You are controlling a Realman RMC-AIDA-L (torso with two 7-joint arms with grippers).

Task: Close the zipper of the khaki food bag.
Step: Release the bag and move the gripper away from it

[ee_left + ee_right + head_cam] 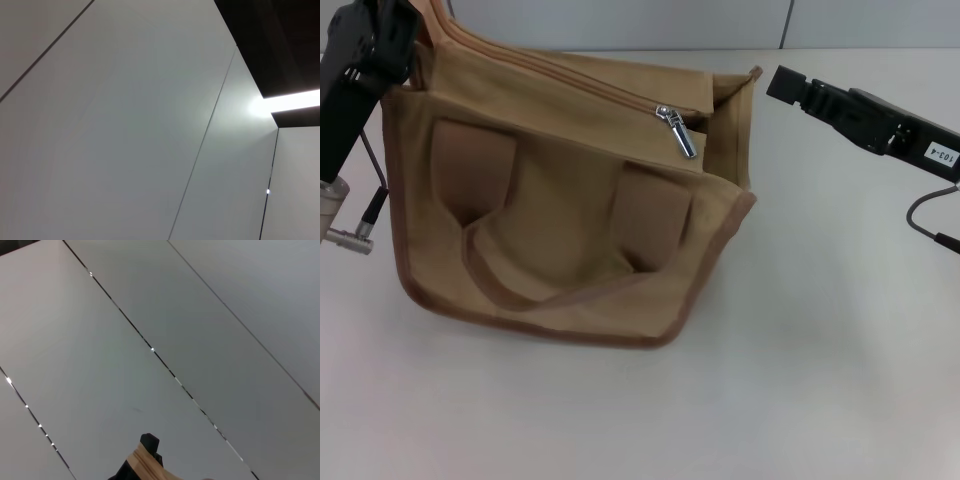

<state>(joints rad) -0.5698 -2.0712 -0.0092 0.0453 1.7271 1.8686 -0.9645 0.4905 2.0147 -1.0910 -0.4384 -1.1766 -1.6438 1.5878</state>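
The khaki food bag (560, 210) lies on the pale table with its one strap handle and front pocket facing me. The zipper track (570, 75) runs along its top edge. The silver pull (677, 131) hangs near the bag's right end, and past it the top gapes open. My left gripper (398, 35) is at the bag's upper left corner, against the fabric. My right gripper (784, 83) hovers to the right of the bag's open corner, apart from it. A strip of khaki fabric (147, 466) shows in the right wrist view. The left wrist view shows wall panels, a dark ceiling and a bright lamp.
The table (820, 350) stretches in front of and to the right of the bag. A grey wall (620, 20) stands behind it. A cable and connector (360, 225) hang from the left arm beside the bag's left side.
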